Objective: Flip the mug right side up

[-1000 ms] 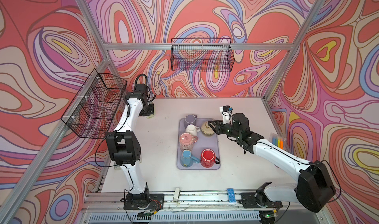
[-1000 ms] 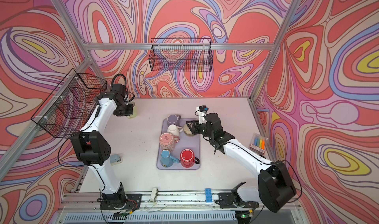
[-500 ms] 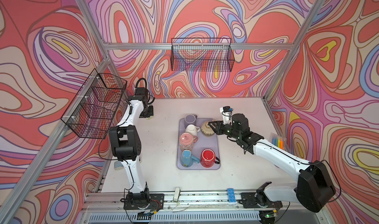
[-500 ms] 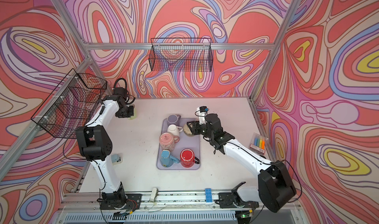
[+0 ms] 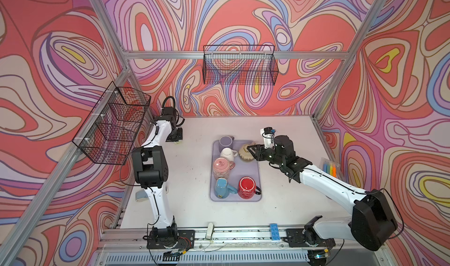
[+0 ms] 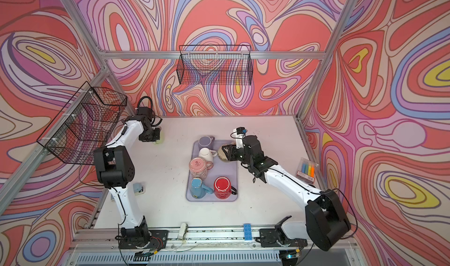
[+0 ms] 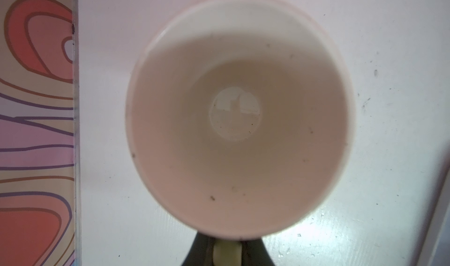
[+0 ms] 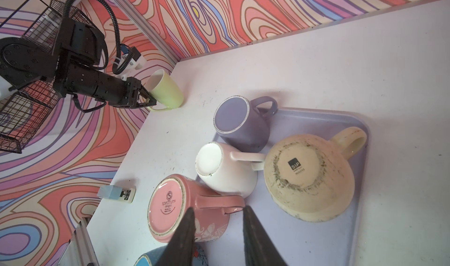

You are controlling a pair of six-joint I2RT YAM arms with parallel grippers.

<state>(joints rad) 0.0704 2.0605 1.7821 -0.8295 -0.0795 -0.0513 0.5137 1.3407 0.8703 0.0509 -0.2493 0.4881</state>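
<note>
One target: pale green mug (image 8: 166, 89), off the tray (image 5: 248, 171), held just above the table (image 5: 192, 174) in the far left corner, close to the wall.
Orientation: mouth up; the left wrist view looks straight down into the pale green mug (image 7: 238, 116) (empty, a few specks inside).
Left gripper (image 8: 147, 101): clamped on the mug's handle (image 8: 158, 109), jaws nearly together around the thin loop.
Right gripper (image 8: 218, 208): jaws partly apart, nothing between them, hanging over the tray above the cream mug, with the pink mug further ahead (both base-up).
Handling: glazed ceramic, so stiff, slick and fairly heavy for a handle-only hold; likely to swing in the grip and to chip if knocked or dropped.
Where to hold: the handle loop suits tipping it; pinching rim and wall is the alternative, more slippery (my guess).
Progress: looks upright but is still a little above the table; probably only the last lowering and the release are left, and it needs a slow opening so the mug does not get tugged over.
</note>
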